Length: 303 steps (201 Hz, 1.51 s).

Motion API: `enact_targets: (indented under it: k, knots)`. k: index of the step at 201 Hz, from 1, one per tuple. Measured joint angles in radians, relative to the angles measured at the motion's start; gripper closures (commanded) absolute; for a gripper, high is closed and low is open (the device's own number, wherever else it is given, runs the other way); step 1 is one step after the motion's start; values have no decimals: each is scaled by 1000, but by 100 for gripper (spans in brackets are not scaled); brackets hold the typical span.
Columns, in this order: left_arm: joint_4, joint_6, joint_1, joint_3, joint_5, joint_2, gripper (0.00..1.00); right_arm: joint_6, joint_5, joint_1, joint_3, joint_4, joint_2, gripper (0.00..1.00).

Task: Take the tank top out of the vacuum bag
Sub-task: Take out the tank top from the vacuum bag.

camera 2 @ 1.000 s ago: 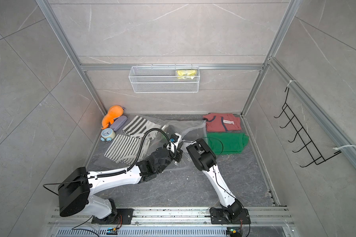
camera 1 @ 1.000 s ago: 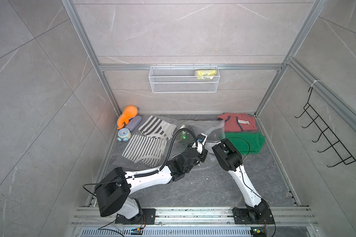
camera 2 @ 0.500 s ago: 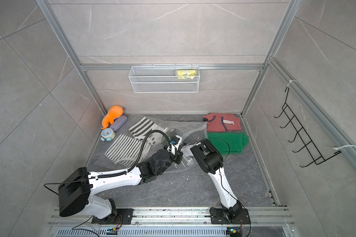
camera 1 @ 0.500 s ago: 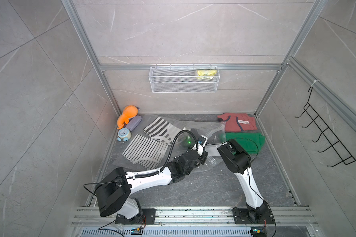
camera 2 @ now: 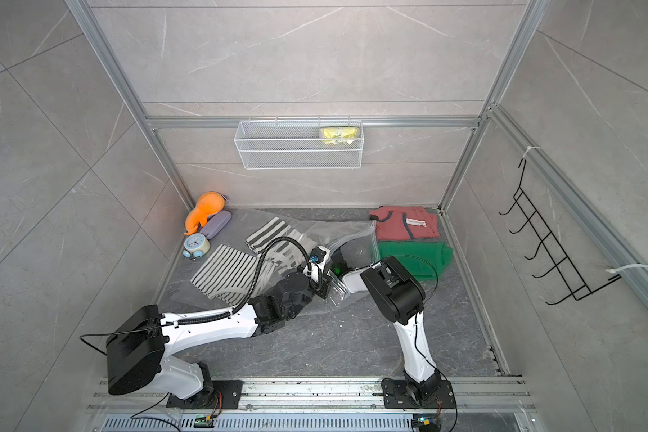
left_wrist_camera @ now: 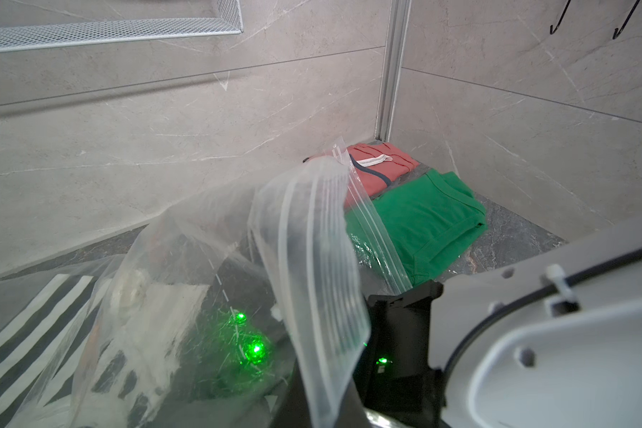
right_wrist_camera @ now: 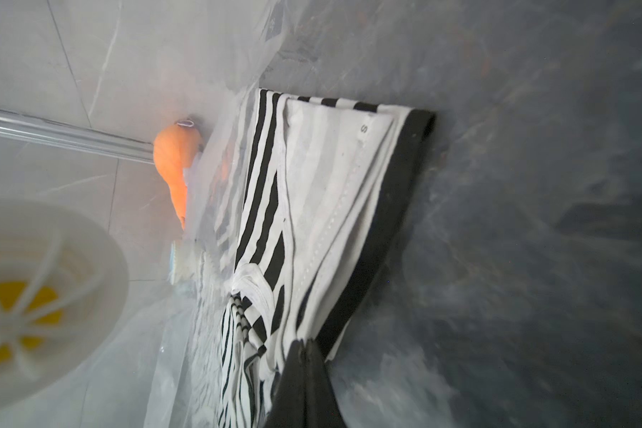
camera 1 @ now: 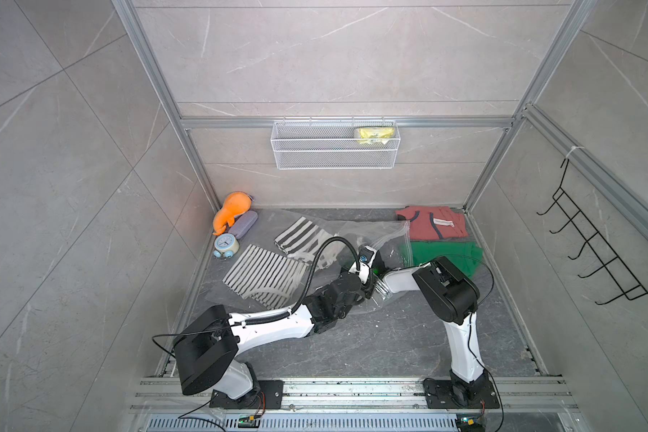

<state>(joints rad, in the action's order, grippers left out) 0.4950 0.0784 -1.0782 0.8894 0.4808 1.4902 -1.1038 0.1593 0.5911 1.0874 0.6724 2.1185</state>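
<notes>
Across the back half of the grey floor lies the vacuum bag, a clear crinkly sheet spreading from the back left corner toward the right edge. Its mouth end, with the zip strip, stands lifted off the floor and faces the right edge. Inside the bag, toward the back, lies the tank top, folded, with wide black and white stripes and a small S mark near its hem. The round white valve, yellow at its middle, shows close up in the right wrist view.

The right gripper is inside the bag. Its fingers are pressed together on the near edge of the tank top, where the cloth bunches toward the tips. The left gripper is clamped on a crumpled bunch of the bag's plastic near the mouth, just beside the right arm's wrist.

A thin-striped cloth lies just in front of the tank top, nearer the left edge, also under clear plastic. I cannot tell whether it is a separate piece.

At the back right corner sits a folded red shirt, with a green shirt just in front of it. At the back left corner are an orange plush toy, a light purple case and a small alarm clock. A wire basket on the back wall holds a yellow packet, and a black hook rack hangs on the right wall.
</notes>
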Motion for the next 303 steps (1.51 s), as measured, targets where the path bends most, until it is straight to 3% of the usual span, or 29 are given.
enact_targets:
  k: [60,176,241,274,293,303]
  knots:
    - [0,0,1,-2,8,0,100,1,-44,-28,-190,34,-152,100]
    - [-12,0,8,-2,19,2,100,54,-36,-148,-401,-23,-414,100]
    - [-23,0,18,-2,21,14,100,93,-22,-190,-467,-197,-536,100]
    - [-24,0,19,-2,21,33,100,155,-24,-220,-445,-341,-557,63]
    - [-26,0,21,-2,21,39,100,187,-29,-222,-420,-412,-556,47]
    - [-30,0,22,-2,21,39,100,187,-31,-222,-406,-440,-554,44]
